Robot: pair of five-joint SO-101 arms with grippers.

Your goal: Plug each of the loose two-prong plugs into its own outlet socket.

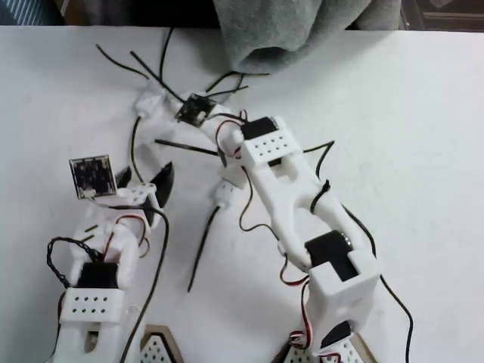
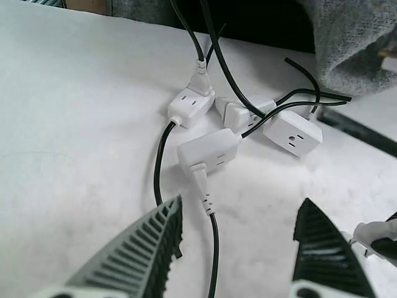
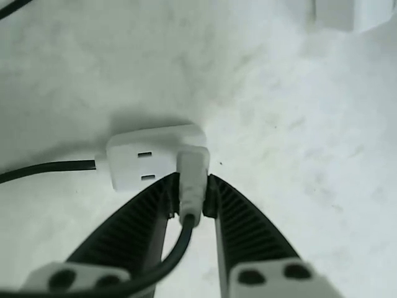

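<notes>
My right gripper is shut on a white two-prong plug whose front end sits against a white outlet block lying on the table. I cannot tell how deep the prongs are in. From above, this block lies just below the right arm's wrist. My left gripper is open and holds nothing. It is low over the table, facing a cluster of white outlet blocks and a loose white plug. From above, the left gripper stands short of that cluster.
Black cables trail across the white table between and around the arms. A grey cloth hangs over the far edge. To the right of the right arm the tabletop is bare.
</notes>
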